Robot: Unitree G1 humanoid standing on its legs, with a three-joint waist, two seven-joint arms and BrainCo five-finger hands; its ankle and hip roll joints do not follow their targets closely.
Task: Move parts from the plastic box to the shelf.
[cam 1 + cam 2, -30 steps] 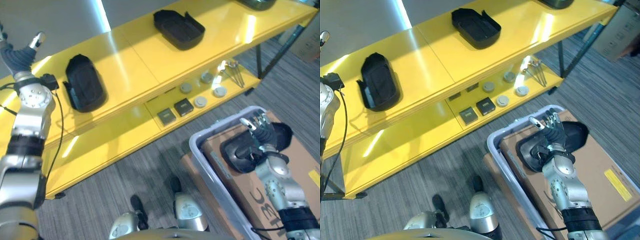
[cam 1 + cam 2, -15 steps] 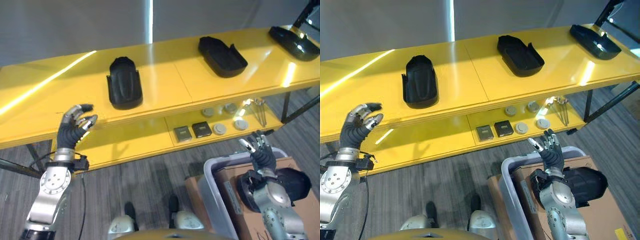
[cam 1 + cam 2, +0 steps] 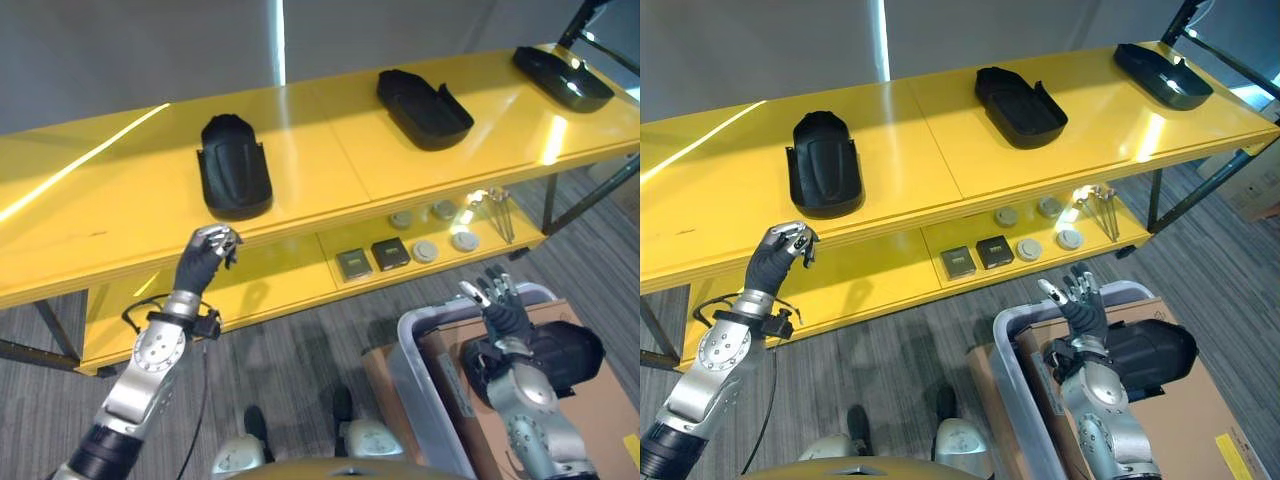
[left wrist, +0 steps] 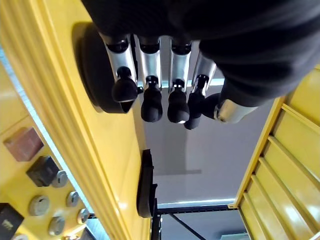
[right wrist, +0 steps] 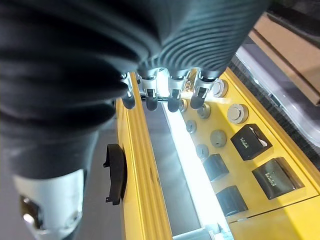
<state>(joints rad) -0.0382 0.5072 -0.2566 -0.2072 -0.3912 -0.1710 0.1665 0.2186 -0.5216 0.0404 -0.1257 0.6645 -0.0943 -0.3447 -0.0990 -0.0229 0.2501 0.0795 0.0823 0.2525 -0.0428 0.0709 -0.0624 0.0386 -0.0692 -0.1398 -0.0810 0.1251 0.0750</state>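
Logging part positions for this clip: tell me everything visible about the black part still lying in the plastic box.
The black part is a rounded, matte, dark moulded shell. It lies on brown cardboard inside the pale plastic box, near the box's far end. The right hand shows in front of it, fingers spread, holding nothing; contact cannot be judged.

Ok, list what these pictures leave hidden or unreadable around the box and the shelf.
- Plastic box: its near side is cut off by the eye views' edge.
- Black part in the box: partly covered by the right hand.
- Small items on the lower shelf: the dark boxes' contents are hidden.
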